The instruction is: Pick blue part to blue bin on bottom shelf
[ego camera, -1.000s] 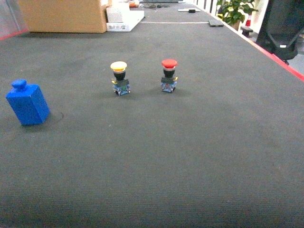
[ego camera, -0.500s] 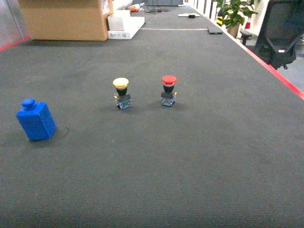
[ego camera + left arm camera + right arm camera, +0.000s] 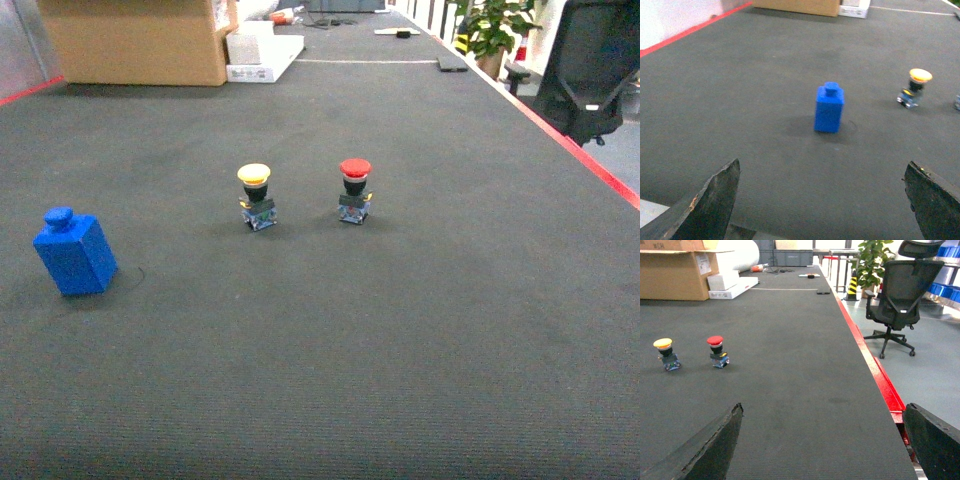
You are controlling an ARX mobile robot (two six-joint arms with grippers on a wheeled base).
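Note:
The blue part (image 3: 75, 255) stands upright on the dark table (image 3: 400, 330) at the left of the head view, a small knob on its top. In the left wrist view the blue part (image 3: 829, 110) stands ahead of my left gripper (image 3: 822, 162), which is open and holds nothing. My right gripper (image 3: 825, 405) is open and holds nothing too, low over the table's right side near its red edge (image 3: 880, 380). Neither gripper shows in the head view. Blue crates (image 3: 946, 290) show far off at the right; I cannot tell if one is the blue bin. The bottom shelf is out of view.
A yellow-capped push button (image 3: 256, 195) and a red-capped push button (image 3: 354, 190) stand side by side mid-table. At the far end lie a cardboard box (image 3: 140, 40) and a white box (image 3: 262, 45). A black office chair (image 3: 900, 290) stands beyond the table's right edge.
The head view has shifted: the blue part and both buttons sit lower and a little smaller in frame than one second ago. Nothing on the table has moved.

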